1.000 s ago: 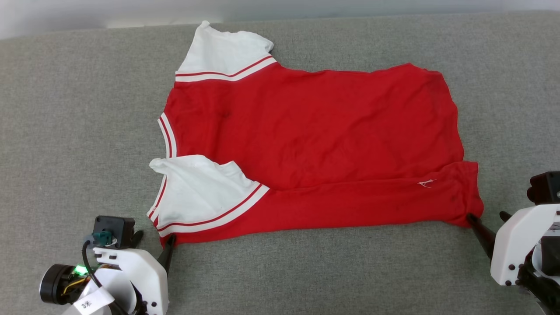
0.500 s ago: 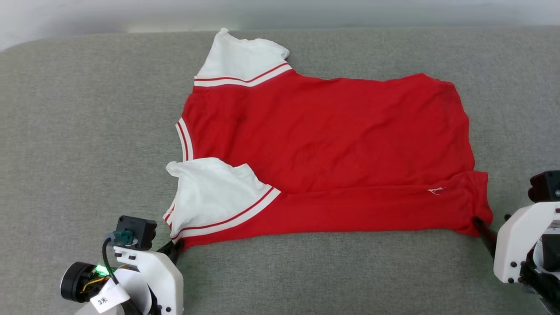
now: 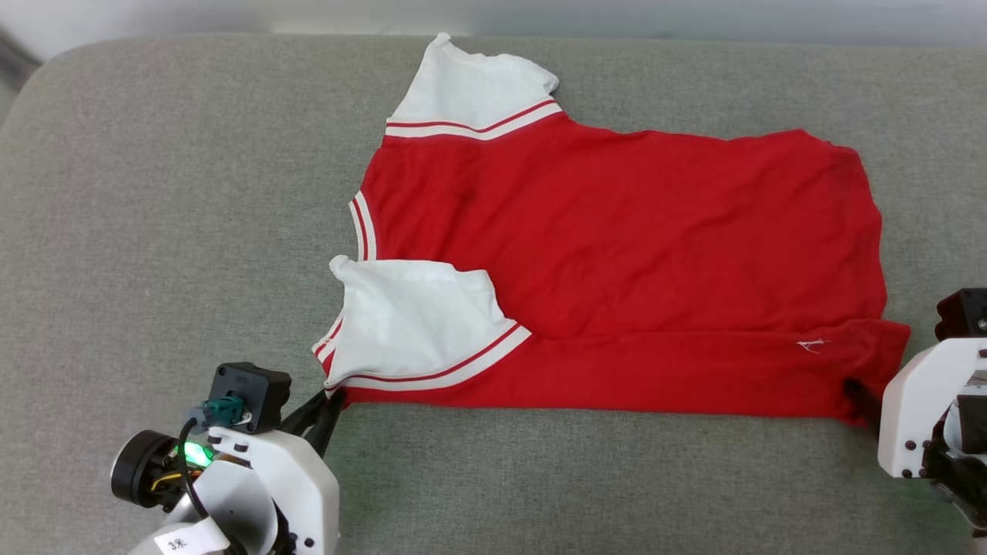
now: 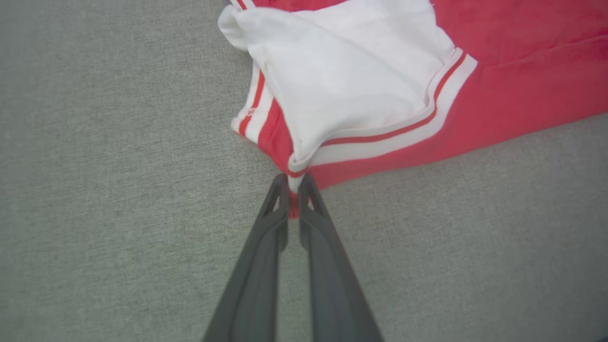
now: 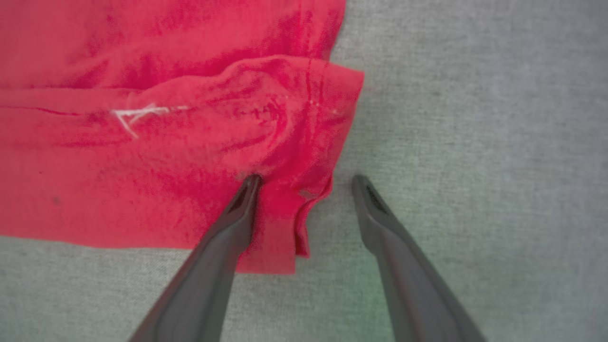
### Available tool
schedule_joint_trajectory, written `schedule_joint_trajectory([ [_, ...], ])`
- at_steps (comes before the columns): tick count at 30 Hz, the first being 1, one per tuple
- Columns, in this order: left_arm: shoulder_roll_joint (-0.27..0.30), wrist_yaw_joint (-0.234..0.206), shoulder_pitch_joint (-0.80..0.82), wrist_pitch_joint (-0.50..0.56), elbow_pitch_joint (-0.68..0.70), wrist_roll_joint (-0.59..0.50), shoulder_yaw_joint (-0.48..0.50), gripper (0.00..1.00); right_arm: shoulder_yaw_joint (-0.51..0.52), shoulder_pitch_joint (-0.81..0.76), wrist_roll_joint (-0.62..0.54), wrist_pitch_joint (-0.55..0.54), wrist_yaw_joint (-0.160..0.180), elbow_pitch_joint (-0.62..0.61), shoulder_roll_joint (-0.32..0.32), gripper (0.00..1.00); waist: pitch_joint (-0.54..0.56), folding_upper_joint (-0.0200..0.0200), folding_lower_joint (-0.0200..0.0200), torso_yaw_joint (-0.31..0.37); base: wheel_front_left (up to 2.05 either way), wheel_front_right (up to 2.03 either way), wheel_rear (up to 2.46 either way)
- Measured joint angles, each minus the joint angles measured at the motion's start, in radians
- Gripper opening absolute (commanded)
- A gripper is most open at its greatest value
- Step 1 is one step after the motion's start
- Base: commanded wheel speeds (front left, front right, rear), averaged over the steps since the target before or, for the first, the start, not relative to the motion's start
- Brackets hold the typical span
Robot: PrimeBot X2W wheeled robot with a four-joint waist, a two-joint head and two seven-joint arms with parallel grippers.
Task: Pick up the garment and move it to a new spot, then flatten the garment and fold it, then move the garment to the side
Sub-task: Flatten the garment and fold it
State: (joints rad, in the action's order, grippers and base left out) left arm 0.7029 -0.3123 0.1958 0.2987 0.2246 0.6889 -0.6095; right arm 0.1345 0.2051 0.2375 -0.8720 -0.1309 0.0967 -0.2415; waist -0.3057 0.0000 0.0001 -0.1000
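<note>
The garment (image 3: 617, 254) lies spread on a grey cushion, red body with two white sleeves at its left end and its near long edge folded over. My left gripper (image 3: 328, 401) is shut on the garment's near-left corner, just below the striped sleeve trim. In the left wrist view a bit of red cloth (image 4: 293, 209) is pinched between the left gripper's (image 4: 294, 190) closed fingers. My right gripper (image 3: 867, 393) is open at the garment's near-right hem corner. In the right wrist view the right gripper (image 5: 308, 179) has one finger (image 5: 237, 213) on the red cloth (image 5: 142, 166) and the other on the cushion.
The grey cushion (image 3: 154, 231) has a rounded corner at the far left and its back edge (image 3: 231, 38) runs along the top, with a pale wall behind. Bare cushion stretches left of the garment and along the near edge between my arms.
My left gripper has shut on the garment's near-left corner. The head camera has shifted, so the whole scene sits further right. The right gripper has stayed open at the hem corner.
</note>
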Motion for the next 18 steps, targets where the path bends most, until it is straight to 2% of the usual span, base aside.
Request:
schedule_joint_trajectory([
  [1, 0.000, 0.000, 0.000, 0.005, 0.003, 0.000, -0.002, 0.00, -0.005, 0.001, 0.000, 0.000, 0.000, 0.007, -0.001, 1.00, -0.004, 0.0000, 0.0000, -0.004, 0.00, 0.00, 0.00],
  [3, -0.008, 0.000, 0.000, 0.011, 0.003, 0.000, -0.012, 0.00, -0.021, 0.011, 0.007, -0.013, 0.002, 0.039, -0.016, 0.00, -0.015, 0.0000, -0.0001, -0.017, 0.00, 0.00, 0.00],
  [12, 0.010, 0.024, -0.032, 0.032, -0.028, 0.026, -0.040, 0.00, -0.026, -0.029, 0.038, -0.010, -0.001, 0.032, -0.057, 0.00, 0.052, 0.0000, 0.0000, -0.011, 0.00, 0.00, 0.00],
  [18, 0.057, 0.027, -0.100, 0.042, -0.002, 0.032, -0.056, 0.00, -0.003, -0.116, 0.077, -0.049, -0.001, -0.034, -0.092, 0.00, 0.110, 0.0000, 0.0000, 0.001, 0.00, 0.00, 0.00],
])
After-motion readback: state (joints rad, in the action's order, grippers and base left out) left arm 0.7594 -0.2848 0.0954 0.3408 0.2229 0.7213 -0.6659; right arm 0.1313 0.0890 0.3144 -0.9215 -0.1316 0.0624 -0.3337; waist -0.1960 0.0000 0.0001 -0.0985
